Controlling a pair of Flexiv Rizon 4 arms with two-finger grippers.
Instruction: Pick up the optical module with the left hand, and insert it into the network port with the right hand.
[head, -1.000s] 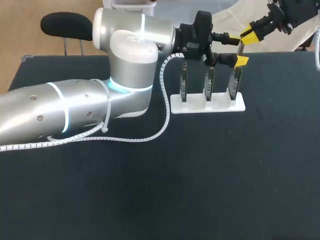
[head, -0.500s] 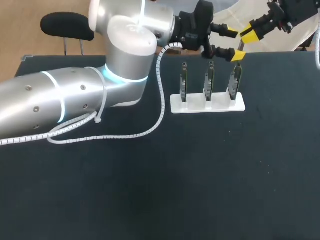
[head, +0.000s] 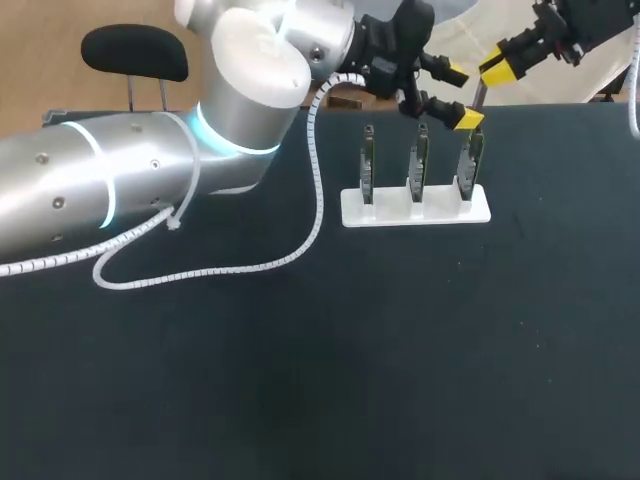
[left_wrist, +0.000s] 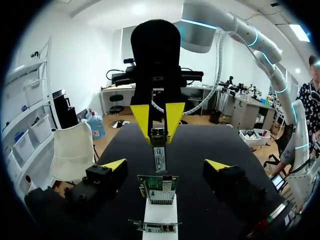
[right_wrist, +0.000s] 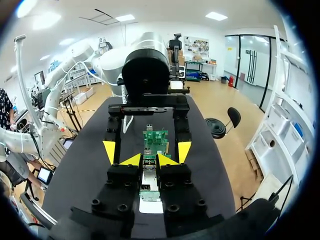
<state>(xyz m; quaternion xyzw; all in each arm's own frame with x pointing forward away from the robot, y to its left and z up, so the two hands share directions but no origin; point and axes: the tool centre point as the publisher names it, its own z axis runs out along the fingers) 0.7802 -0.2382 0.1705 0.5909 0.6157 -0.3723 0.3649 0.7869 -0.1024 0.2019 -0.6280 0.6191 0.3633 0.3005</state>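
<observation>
Jaws of the right gripper are pressed onto the optical module, pinching its upper end between the two yellow tips so that the slim bar hangs straight down. The upright hold looks deliberate. It lines the module's long axis up with the network card standing directly beneath, so a plain descent should carry it toward the port. As far as the left wrist view shows, the module's lower end sits just above the card's top edge without touching it. The port itself is too small to make out.

The left gripper has its jaws spread wide and empty, one tip to either side of the module and card, near both but touching neither. I judge the pick-up finished and the insertion to be the step in hand.

The module is a narrow silvery sleeve with a pale label. The card is a thin, rigid green circuit board with metal fittings. It stands on edge in a white stand, a flat, plastic-looking block that also holds the other cards upright in a row, probably so their top edges can be reached from above. The surface is dark and matte, and a white spiral-wrapped cable droops from the left arm onto it.
</observation>
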